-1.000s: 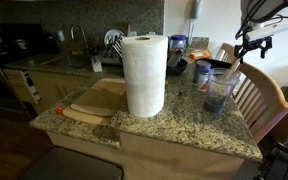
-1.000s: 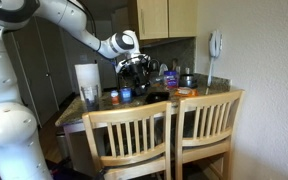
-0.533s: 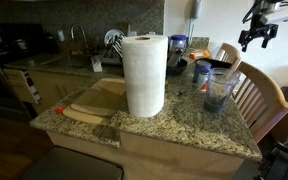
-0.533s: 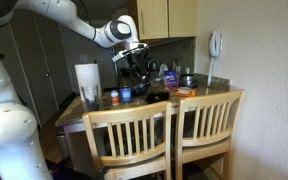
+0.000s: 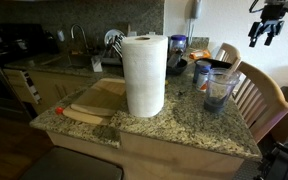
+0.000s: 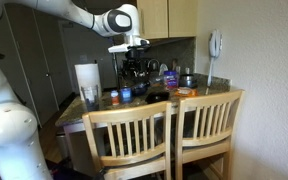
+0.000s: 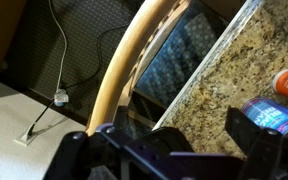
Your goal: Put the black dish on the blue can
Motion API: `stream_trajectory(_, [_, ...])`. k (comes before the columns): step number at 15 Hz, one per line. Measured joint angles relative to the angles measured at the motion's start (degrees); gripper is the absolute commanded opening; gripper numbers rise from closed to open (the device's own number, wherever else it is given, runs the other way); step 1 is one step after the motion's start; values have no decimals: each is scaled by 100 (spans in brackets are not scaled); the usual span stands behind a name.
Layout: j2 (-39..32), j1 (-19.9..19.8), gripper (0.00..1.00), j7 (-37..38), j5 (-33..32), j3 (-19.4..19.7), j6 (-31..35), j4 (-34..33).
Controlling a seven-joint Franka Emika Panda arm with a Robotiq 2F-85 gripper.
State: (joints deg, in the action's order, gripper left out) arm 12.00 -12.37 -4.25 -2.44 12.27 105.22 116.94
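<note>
Raised since before, gripper (image 5: 261, 32) hangs wide, empty; round matte black dish (image 5: 220, 65) seemingly beside blue can (image 5: 201, 74)

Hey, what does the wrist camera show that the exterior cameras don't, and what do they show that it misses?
Only the wrist view shows a cable with a plug lying beside the chair. Only the exterior views show the paper-towel roll and the wall phone. Both share the granite counter, a wooden chair and the open, empty gripper.
</note>
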Motion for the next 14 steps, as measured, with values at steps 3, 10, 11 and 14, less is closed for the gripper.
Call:
stream_trajectory(3, [-32,33,100,-194,-63,-2,-100,-4])
stream_trajectory(10, [-573,189,100,-1727,-17,9,-497,-147])
stream_trajectory(11, [-640,197,100,-1760,-17,9,-506,-188])
stream_trajectory(14, [-648,194,100,-1707,293,20,-260,-201])
